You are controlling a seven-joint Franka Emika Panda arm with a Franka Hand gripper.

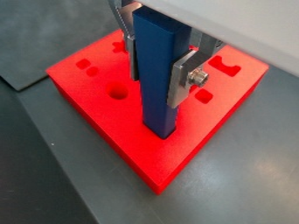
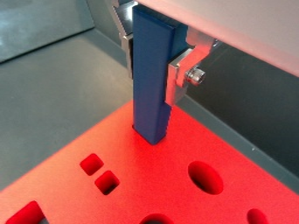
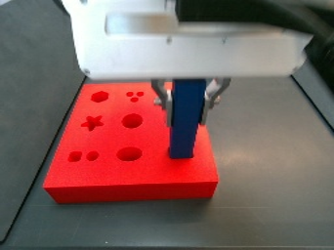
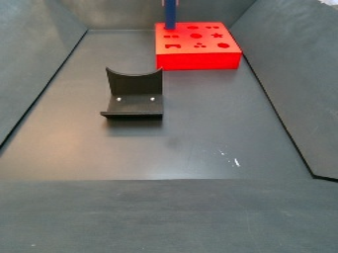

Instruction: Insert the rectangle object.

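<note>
The hand point(image 3: 189, 95) grips the upright blue bar point(image 3: 188, 119), its foot on the red block point(image 3: 117, 176).

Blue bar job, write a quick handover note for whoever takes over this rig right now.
Gripper: shut on the tall solid blue rectangular bar, holding it upright above the red block.
Flat red block with shaped holes: at the far end of the dark floor in a side view.
Bar's lower end sits at the block's top face; how deep it has entered cannot be told.
Dark grey curved holder: apart on the floor, untouched.
Left: confirm seating, press down if needed, release.
</note>
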